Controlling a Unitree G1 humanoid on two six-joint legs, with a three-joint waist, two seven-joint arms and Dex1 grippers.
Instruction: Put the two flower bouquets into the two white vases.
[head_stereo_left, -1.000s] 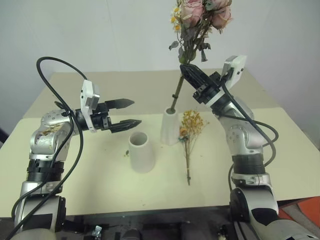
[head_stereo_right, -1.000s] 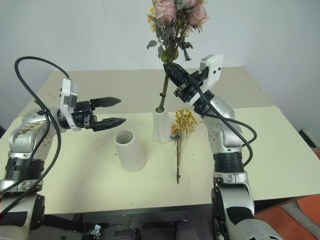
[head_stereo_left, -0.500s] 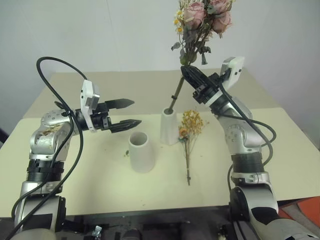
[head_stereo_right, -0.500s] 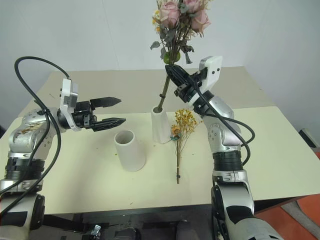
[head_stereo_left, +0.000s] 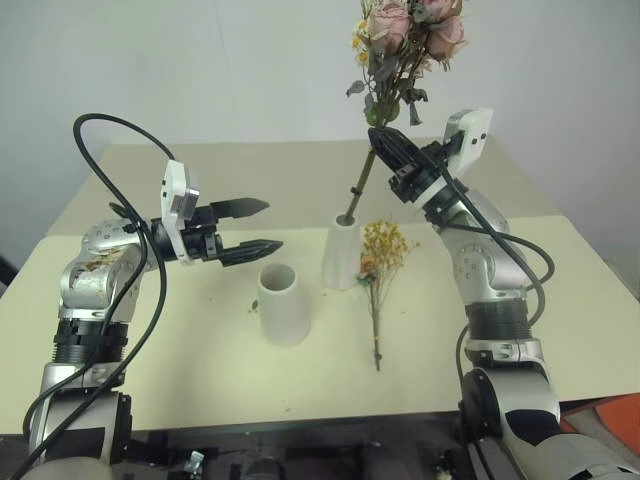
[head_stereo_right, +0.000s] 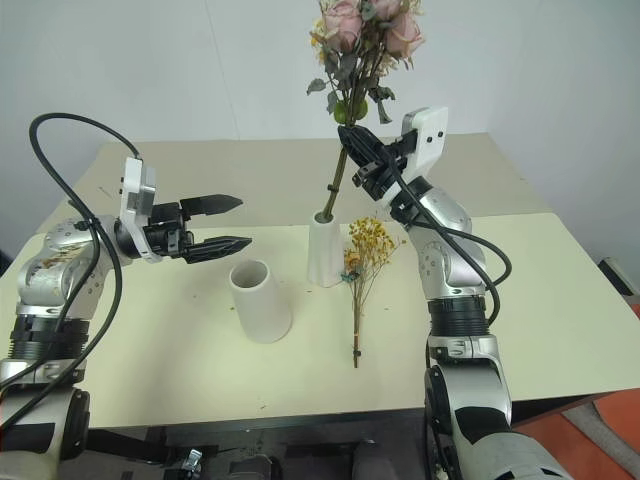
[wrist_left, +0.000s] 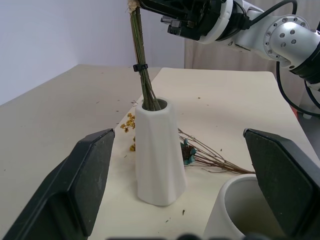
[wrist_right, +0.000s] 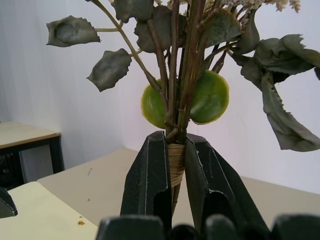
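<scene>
Matte white, the shorter vase stands empty at lower centre of the worktop, mouth up to take the yellow bouquet lying flat just right of it. The left pincer hangs at mid-left, fingers apart, holding nothing. Behind, the taller vase holds the rose bouquet stems; the right pincer clamps them high, likely steadying them upright.

We find no legible text, label, brand, number or sign on any object or surface in these views.
</scene>
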